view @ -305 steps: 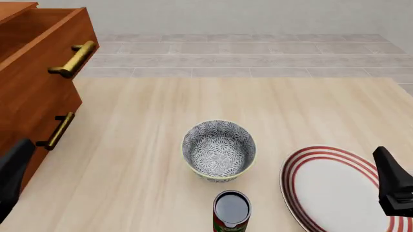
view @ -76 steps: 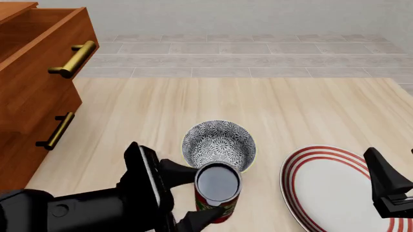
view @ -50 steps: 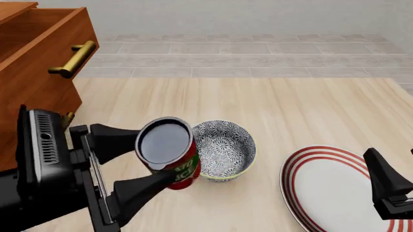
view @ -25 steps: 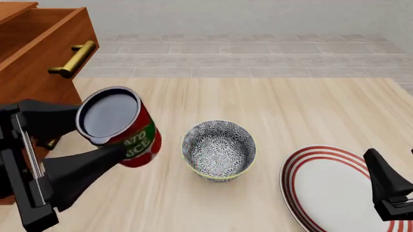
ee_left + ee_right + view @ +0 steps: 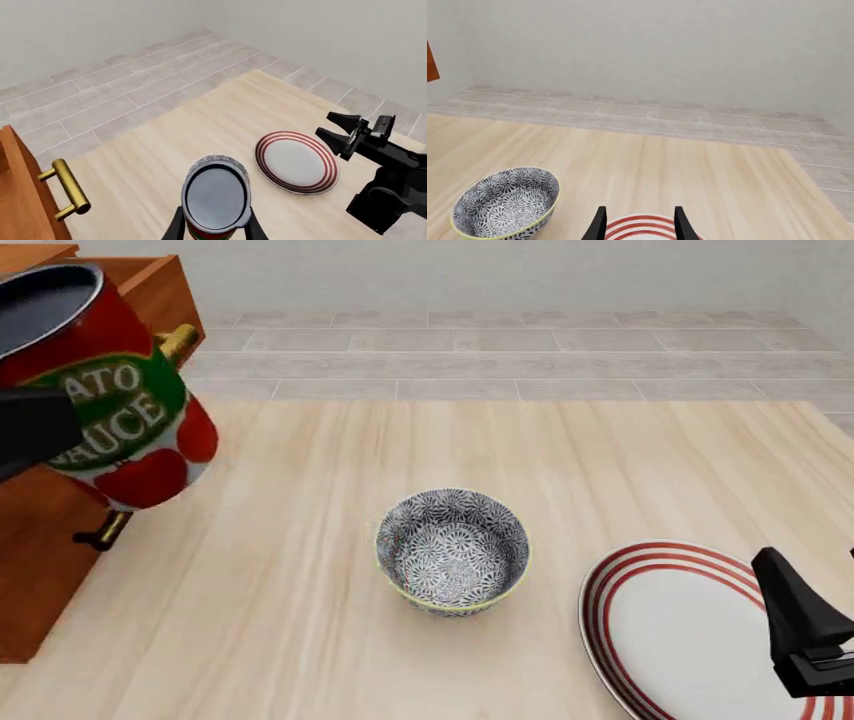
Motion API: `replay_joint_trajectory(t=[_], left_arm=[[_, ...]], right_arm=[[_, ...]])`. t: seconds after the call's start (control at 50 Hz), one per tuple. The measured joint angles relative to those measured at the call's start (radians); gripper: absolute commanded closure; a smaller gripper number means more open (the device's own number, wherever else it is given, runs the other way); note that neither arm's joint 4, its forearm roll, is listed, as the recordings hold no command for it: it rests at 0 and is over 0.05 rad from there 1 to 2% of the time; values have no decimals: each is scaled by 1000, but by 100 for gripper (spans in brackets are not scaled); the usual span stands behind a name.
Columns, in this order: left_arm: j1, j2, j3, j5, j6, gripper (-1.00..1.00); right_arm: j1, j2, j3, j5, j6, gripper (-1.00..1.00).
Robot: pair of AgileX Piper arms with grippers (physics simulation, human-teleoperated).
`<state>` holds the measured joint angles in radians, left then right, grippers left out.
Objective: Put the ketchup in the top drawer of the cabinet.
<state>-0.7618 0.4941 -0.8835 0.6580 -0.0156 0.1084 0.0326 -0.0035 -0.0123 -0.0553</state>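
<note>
The ketchup, a red-labelled can with a dark round top, hangs high at the far left, just in front of the cabinet. One dark left finger shows against its side. In the left wrist view my left gripper is shut on the ketchup. The top drawer stands pulled out, its brass handle partly hidden behind the can. My right gripper hovers over the plate at the lower right; its fingers stand apart with nothing between them.
A grey patterned bowl sits mid-table. A white plate with red rings lies at the front right. A lower drawer handle sticks out below the can. The left wrist view shows a brass handle.
The left gripper has carried the ketchup up and to the left, from beside the bowl to the level of the open top drawer. The right gripper has stayed put.
</note>
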Motion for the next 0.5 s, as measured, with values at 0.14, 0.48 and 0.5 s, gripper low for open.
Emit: replay_joint_trajectory(t=[0.14, 0.48, 0.5], left_arm=[[54, 9, -82, 91, -8, 100], [154, 44, -269, 260, 28, 100], [162, 48, -281, 269, 29, 100]], right_arm=[[1, 0, 0, 0, 1, -100], [0, -6, 0, 3, 5, -100], [1, -6, 0, 3, 4, -100]])
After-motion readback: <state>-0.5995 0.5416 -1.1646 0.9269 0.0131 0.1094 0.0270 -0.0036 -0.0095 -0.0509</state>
